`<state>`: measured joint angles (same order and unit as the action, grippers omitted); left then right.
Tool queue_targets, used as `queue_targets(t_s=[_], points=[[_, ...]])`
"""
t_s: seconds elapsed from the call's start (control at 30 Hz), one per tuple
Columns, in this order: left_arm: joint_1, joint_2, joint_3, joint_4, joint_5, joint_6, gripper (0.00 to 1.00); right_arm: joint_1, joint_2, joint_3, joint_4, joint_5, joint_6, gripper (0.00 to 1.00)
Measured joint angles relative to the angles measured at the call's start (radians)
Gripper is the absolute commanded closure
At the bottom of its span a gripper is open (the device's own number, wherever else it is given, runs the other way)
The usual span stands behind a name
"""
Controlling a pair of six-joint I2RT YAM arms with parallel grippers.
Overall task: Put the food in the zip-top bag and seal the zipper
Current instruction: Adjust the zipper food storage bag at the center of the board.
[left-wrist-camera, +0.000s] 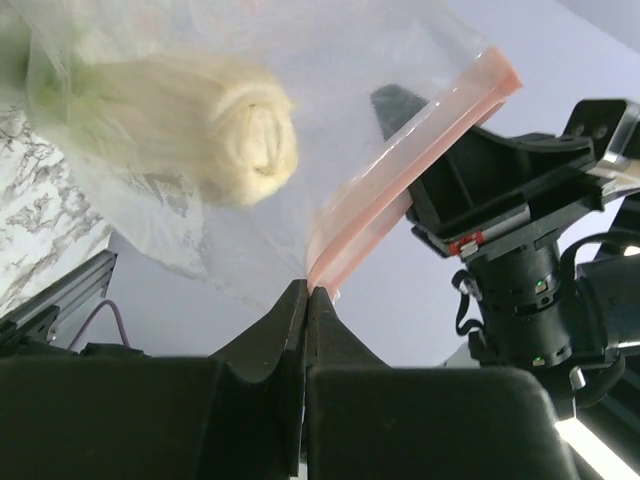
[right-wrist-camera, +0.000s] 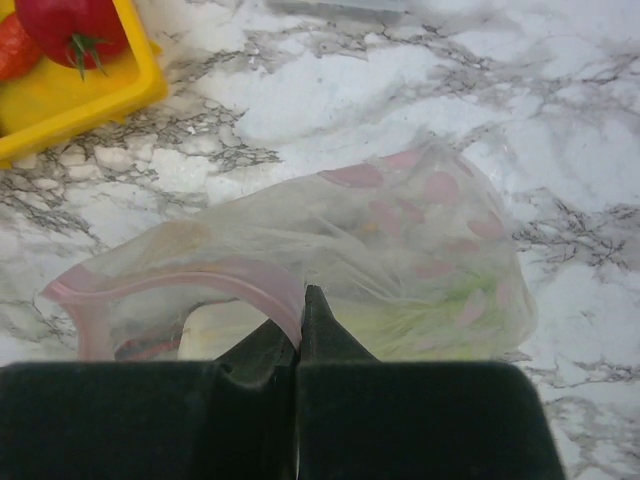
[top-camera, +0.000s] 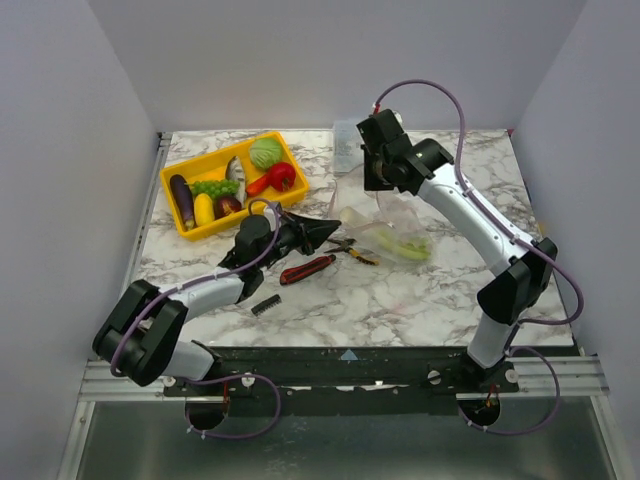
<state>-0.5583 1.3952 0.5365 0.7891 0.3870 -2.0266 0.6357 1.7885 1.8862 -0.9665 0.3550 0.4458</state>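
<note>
The clear zip-top bag (top-camera: 385,222) hangs between my two grippers over the table's middle, with a pale green celery stalk (top-camera: 405,246) inside. My left gripper (top-camera: 328,233) is shut on one end of the pink zipper (left-wrist-camera: 400,170), its jaws (left-wrist-camera: 307,288) pinching the strip. My right gripper (top-camera: 374,182) is shut on the zipper (right-wrist-camera: 180,285) further along, fingertips (right-wrist-camera: 303,300) closed on the curved strip. Through the film the celery (left-wrist-camera: 235,125) shows as a pale blur. Cabbage (top-camera: 265,152), tomato (top-camera: 281,177), eggplant (top-camera: 181,198), grapes (top-camera: 215,187), yellow fruit (top-camera: 204,209) and fish (top-camera: 236,169) lie in the tray.
The yellow tray (top-camera: 178,163) sits at the back left. A red-handled knife (top-camera: 307,268) and yellow-handled pliers (top-camera: 356,251) lie below the bag. A small black piece (top-camera: 265,304) rests near the front. A clear rigid box (top-camera: 345,143) stands at the back.
</note>
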Motion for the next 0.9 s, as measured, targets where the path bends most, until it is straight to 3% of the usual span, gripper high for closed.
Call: queue_targets(t_s=[0.3, 0.5, 0.7, 0.9], points=[[-0.007, 0.013, 0.051, -0.040, 0.036, 0.014, 1.00, -0.053, 0.017, 0.069, -0.013, -0.076, -0.055, 1.00], [0.006, 0.007, 0.147, -0.149, 0.058, 0.073, 1.00, -0.057, -0.131, -0.060, 0.014, -0.137, -0.055, 1.00], [-0.055, 0.106, 0.375, -0.137, 0.117, 0.118, 1.00, -0.057, -0.220, -0.126, 0.019, -0.042, -0.050, 1.00], [-0.116, 0.144, 0.422, -0.149, 0.175, 0.181, 1.00, -0.057, -0.396, -0.327, 0.021, 0.075, -0.028, 1.00]])
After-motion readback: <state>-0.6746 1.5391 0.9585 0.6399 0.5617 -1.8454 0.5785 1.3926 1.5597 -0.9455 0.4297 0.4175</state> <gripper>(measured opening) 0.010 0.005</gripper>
